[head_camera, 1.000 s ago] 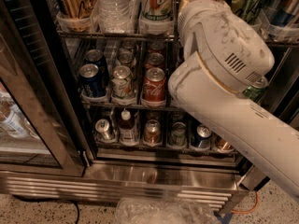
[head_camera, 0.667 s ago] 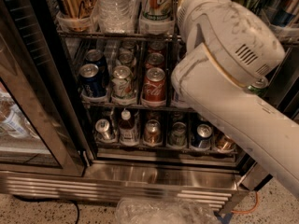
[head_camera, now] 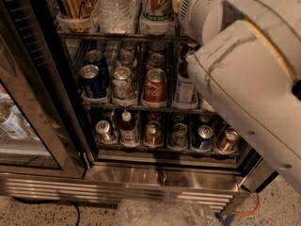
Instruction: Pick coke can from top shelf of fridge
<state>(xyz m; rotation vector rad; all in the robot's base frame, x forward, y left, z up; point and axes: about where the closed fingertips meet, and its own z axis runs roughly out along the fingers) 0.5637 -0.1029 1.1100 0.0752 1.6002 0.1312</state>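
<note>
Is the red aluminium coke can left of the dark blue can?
No, the coke can stands right of the blue can; gripper is out of view.

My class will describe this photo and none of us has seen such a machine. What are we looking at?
One camera took this picture, looking down into an open fridge. Where the camera is mounted is not known. The big white shape on the right is the robot's arm, stretched toward the shelves. Its gripper, a two-finger claw, is out of sight beyond the arm, so nothing can be seen held. Three wire racks show. The middle rack carries the red coke can, with a green-and-white can beside it and blue cans further left. Above stand taller drinks and a water bottle. Below are more cans. The glass door stands open at the left.
</note>
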